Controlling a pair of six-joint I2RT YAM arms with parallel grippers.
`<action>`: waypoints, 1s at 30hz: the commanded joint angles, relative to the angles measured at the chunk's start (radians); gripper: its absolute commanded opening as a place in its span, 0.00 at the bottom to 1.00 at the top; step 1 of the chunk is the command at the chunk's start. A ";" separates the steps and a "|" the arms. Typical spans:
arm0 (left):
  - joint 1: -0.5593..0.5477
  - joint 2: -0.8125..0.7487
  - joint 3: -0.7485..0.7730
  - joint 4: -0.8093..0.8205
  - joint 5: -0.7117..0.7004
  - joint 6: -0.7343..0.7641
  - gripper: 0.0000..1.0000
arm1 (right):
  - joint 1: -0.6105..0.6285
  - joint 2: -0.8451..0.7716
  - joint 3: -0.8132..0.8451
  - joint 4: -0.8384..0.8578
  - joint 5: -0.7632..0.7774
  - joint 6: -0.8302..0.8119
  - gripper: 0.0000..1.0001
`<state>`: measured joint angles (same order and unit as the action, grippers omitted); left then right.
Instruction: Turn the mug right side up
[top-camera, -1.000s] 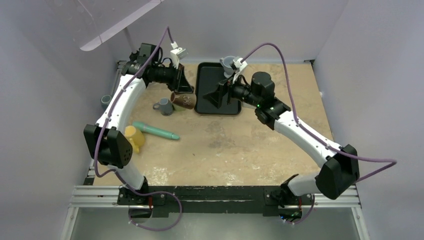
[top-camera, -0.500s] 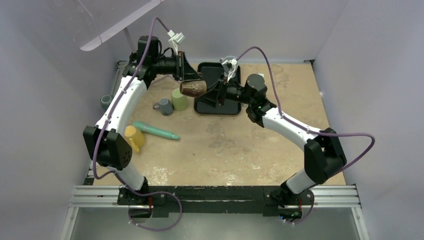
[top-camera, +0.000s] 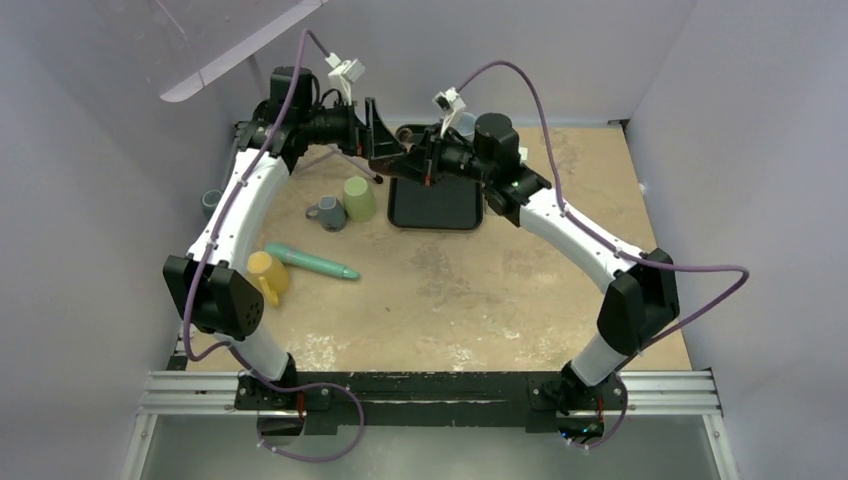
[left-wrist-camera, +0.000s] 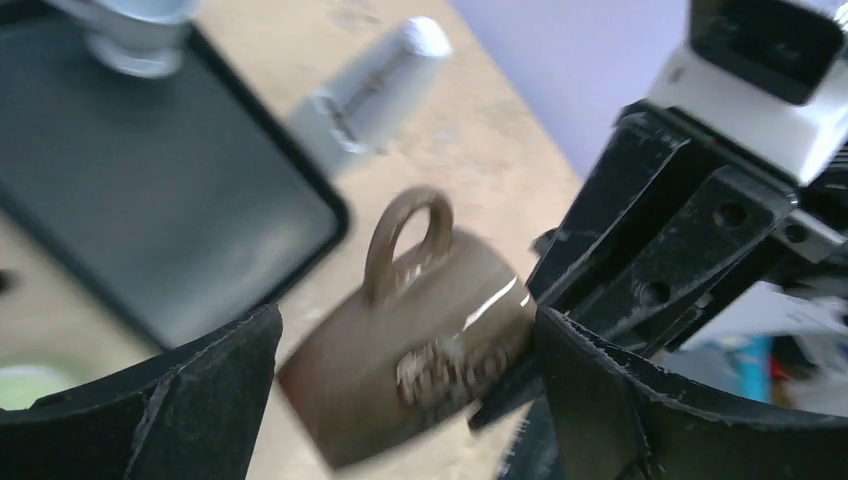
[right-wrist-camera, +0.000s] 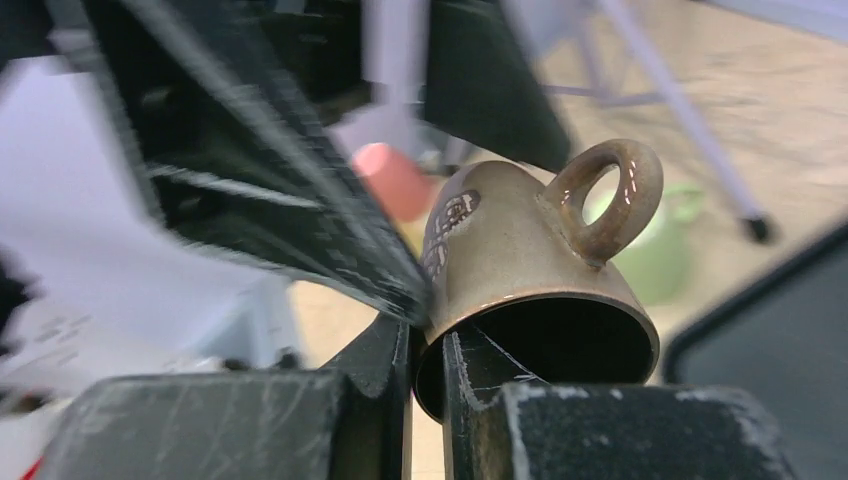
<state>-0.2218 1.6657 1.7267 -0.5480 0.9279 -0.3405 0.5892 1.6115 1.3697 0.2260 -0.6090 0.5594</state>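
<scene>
"My right claw (right-wrist-camera: 428, 345) is clamped on the brown mug (right-wrist-camera: 520, 250): one finger sits inside the mouth and the other outside, pinching the wall at the rim."

"And the left?"

"My left claw (left-wrist-camera: 407, 320) stands wide apart, with a finger on either side of the mug's body. I see no contact, so I reckon only the right arm carries it."

"Where is the mug?"

"In the air, well off the surface, by the middle of its far edge, above the far end of the black tray (top-camera: 440, 205)."

"Which way does it point?"

"It lies on its side, with the long axis roughly level and running along the far edge. The mouth faces the right claw, toward the right edge, and the base faces the left claw. The handle sticks out toward the far edge."

"How far along are we?"

"About halfway, I'd judge. The mug is lifted and gripped at the rim, but it isn't upright. What's left is to roll the right wrist until the mouth faces up, lower the mug base first onto the surface, and let go. The rim pinch is thin, so I'd turn slowly."
</scene>
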 joint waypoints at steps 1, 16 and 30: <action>0.013 -0.017 0.138 -0.264 -0.408 0.291 1.00 | -0.018 0.071 0.242 -0.499 0.435 -0.345 0.00; 0.022 -0.065 -0.065 -0.365 -0.765 0.649 1.00 | -0.043 0.676 0.925 -1.013 0.858 -0.663 0.00; 0.034 -0.024 -0.140 -0.377 -0.785 0.764 1.00 | -0.095 0.875 1.035 -1.067 0.819 -0.733 0.00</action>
<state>-0.2028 1.6539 1.5986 -0.9443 0.1616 0.3641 0.5072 2.4683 2.3322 -0.8566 0.2085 -0.1329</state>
